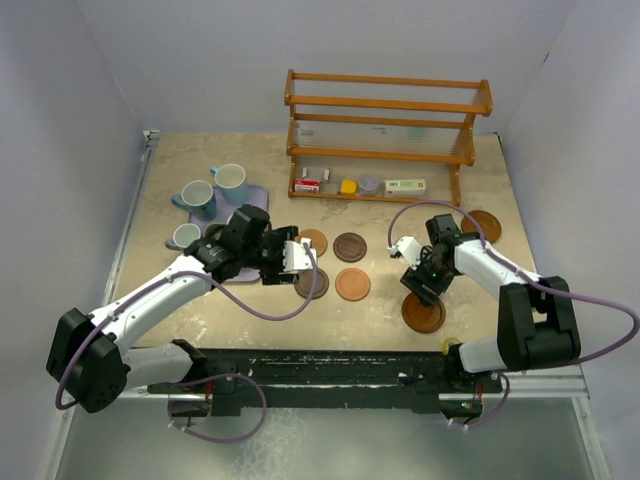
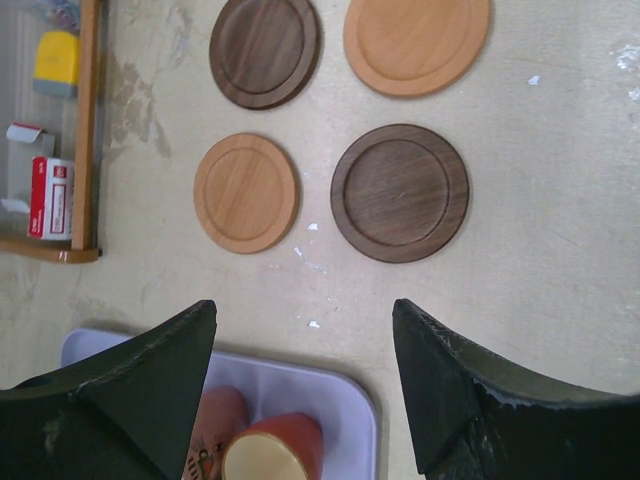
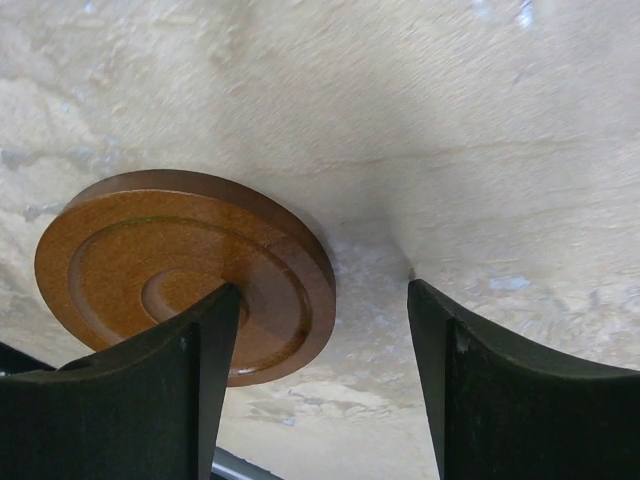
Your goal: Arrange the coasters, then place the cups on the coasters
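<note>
Four coasters are seen laid in a square on the table [image 1: 180,150], in front of the rack's [image 1: 388,135] left half. A light coaster [image 1: 313,241] and a dark coaster [image 1: 350,247] lie nearer the rack. Another dark one [image 1: 312,283] and another light one [image 1: 352,285] lie farther from it. No cup is set on any of them.

The left gripper [image 1: 298,256] is held just left of this square, with its jaws spread and nothing between them. In its wrist view the four discs are seen beyond the fingertips [image 2: 200,330]. Two reddish-orange cups [image 2: 285,440] are seen below the jaws, on the lavender tray [image 2: 345,395].

Left of the rack, two light blue cups [image 1: 197,198] are grouped by the tray. A smaller cup [image 1: 185,236] stands farther from the rack, beside them.

In front of the rack's right end, well out from it, a ringed coaster [image 1: 423,313] lies flat. The right gripper [image 1: 422,282] is lowered over its rack-side edge. The jaws are parted, and part of the coaster and bare table are framed between them. In the wrist view one finger [image 3: 190,370] is shown crossing the centre of the disc [image 3: 110,260], while the other hangs clear of it over the table. Whether that finger touches the wood cannot be told.

A second ringed disc [image 1: 484,225] is left close by the rack's right foot. Small boxes are kept on the rack's lowest shelf.
</note>
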Robot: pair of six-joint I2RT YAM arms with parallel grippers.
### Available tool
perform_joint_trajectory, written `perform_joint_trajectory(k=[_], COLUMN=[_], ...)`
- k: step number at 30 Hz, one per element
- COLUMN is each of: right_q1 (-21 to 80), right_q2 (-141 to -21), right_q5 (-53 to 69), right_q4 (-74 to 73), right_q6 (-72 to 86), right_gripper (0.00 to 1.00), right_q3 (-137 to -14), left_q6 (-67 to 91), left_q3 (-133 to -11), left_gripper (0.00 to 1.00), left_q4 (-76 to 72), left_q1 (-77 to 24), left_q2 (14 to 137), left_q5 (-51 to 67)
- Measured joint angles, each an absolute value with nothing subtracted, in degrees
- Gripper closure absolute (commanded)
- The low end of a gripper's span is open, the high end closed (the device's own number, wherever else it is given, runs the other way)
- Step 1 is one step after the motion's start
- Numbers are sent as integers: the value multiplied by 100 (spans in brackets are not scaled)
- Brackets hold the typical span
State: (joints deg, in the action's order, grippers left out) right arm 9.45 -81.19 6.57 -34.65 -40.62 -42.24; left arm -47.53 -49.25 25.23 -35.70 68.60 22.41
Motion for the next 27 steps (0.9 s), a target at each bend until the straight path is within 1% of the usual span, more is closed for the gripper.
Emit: perform_joint_trajectory(k=[7,15,21,25,27], right_q1=[1131,1529,1765,1874,1903], right_q2=[-8862,-10077,-10801,-10962,-10965], right_q5=[340,-360,-548,-637,-683], right_q4=[-3267,-2766,-2534,-2469,-2469], right_q6=[-3662,-3374,-3205,-3170,-3166], right_gripper=[33,34,35,35,33], right_q3=[-4930,-6326,-7244,-7448,-7448], left_q6=[-4574,-4263,-4101,-4088,-4088], left_q3=[-4925,-4925,-4923,-4921,-4921], left_gripper=[31,30,30,30,30], left_q4=[2534,2556,2626,2626,2628], left_q1=[-3260,-3030,-3013,-3013,-3013], left_q2=[6731,6646,6318,6097,6084], left_q5=[2008,1522,1317,1262,1238])
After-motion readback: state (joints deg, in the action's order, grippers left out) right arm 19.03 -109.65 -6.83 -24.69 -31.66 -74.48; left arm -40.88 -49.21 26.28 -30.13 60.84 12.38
